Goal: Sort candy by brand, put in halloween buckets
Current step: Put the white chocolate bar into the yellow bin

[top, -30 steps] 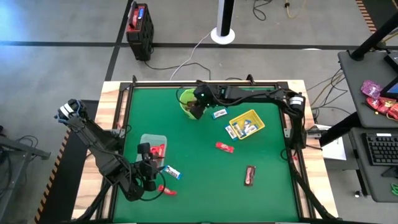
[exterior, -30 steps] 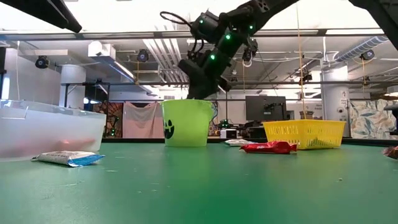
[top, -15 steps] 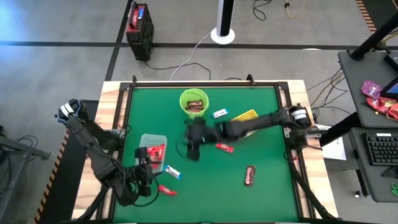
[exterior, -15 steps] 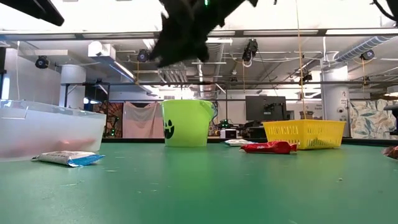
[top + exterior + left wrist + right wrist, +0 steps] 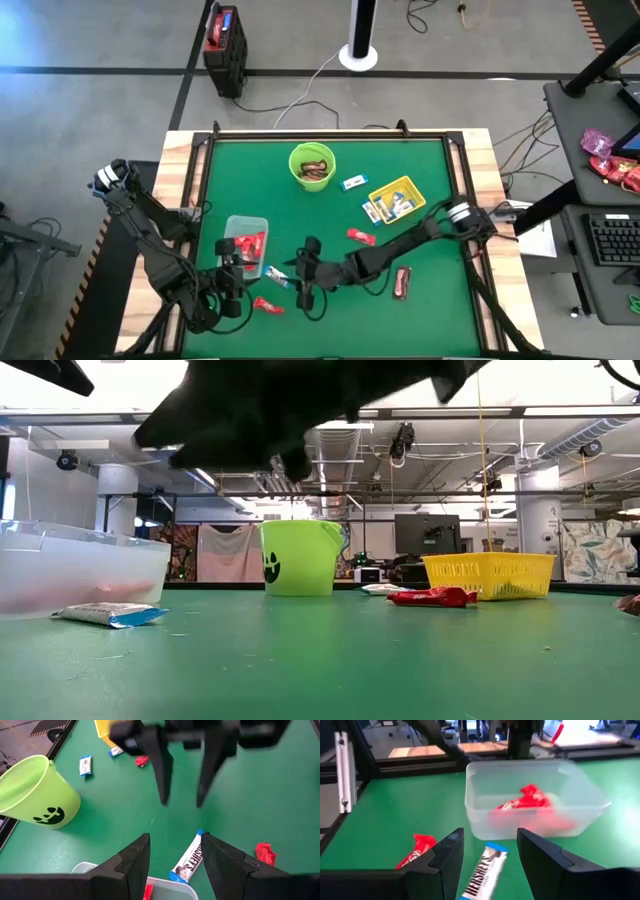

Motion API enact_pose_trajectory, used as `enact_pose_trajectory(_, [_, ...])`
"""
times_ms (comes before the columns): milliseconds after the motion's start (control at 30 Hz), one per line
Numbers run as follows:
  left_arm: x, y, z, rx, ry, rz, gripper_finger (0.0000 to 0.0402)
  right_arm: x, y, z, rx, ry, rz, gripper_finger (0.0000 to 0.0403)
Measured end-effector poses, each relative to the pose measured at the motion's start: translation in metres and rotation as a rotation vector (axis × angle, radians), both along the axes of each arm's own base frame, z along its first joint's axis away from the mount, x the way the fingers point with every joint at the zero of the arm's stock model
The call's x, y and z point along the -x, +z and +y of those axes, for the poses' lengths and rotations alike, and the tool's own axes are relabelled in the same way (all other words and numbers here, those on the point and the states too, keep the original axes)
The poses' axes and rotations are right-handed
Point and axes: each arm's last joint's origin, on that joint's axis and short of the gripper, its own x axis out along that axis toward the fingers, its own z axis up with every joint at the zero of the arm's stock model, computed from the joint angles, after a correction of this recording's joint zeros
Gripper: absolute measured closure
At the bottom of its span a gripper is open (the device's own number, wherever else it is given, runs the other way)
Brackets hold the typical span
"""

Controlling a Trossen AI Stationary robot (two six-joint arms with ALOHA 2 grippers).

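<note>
My right gripper (image 5: 299, 277) is open and is just right of a blue-and-white bar (image 5: 278, 275) that lies flat near the clear tub (image 5: 246, 228). In the right wrist view the bar (image 5: 482, 870) lies between and ahead of the fingers, apart from them. My left gripper (image 5: 175, 838) is open at the near left, facing the same bar (image 5: 189, 862). The tub holds red candy (image 5: 530, 800). The lime-green bucket (image 5: 312, 165) holds brown bars. The yellow tray (image 5: 397, 198) holds blue-and-white bars.
Loose on the green table: a red candy (image 5: 268, 305) near the left gripper, another red one (image 5: 361, 237) mid-table, a brown bar (image 5: 402, 282) at the near right, and a blue-and-white bar (image 5: 354, 182) beside the bucket. The right arm stretches across the near half.
My right gripper has swung from above the green bucket toward the table's near-left, and is still moving, close to the blue-and-white bar beside the clear tub. It has come much closer to the low camera. The candy and containers have not moved.
</note>
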Motion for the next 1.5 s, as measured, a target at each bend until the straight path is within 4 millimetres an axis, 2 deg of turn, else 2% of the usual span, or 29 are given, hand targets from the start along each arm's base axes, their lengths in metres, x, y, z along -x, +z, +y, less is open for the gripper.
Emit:
enact_pose_trajectory(133, [0.000, 0.000, 0.000, 0.005, 0.004, -0.003, 0.0242, -0.016, -0.025, 0.009, -0.050, 0.006, 0.041, 0.0217])
enact_pose_trajectory(267, [0.000, 0.000, 0.000, 0.006, 0.005, -0.004, 0.0242, -0.030, -0.045, 0.014, -0.058, -0.003, 0.114, 0.0190])
enact_pose_trajectory(467, [0.000, 0.000, 0.000, 0.009, 0.006, -0.005, 0.0242, -0.043, -0.059, 0.018, 0.021, -0.077, 0.225, 0.0155])
enact_pose_trajectory(667, [0.000, 0.000, 0.000, 0.010, 0.006, -0.005, 0.0242, -0.049, -0.068, 0.020, 0.061, -0.099, 0.299, 0.0152])
enact_pose_trajectory(933, [0.000, 0.000, 0.000, 0.010, 0.006, -0.006, 0.0242, -0.043, -0.081, 0.020, 0.020, -0.101, 0.346, 0.0199])
enact_pose_trajectory(1233, [0.000, 0.000, 0.000, 0.010, 0.006, -0.005, 0.0242, -0.038, -0.079, 0.019, 0.047, -0.048, 0.421, 0.0309])
enact_pose_trajectory(1500, [0.000, 0.000, 0.000, 0.009, 0.006, -0.004, 0.0242, -0.032, -0.065, 0.016, 0.084, -0.038, 0.469, 0.0331])
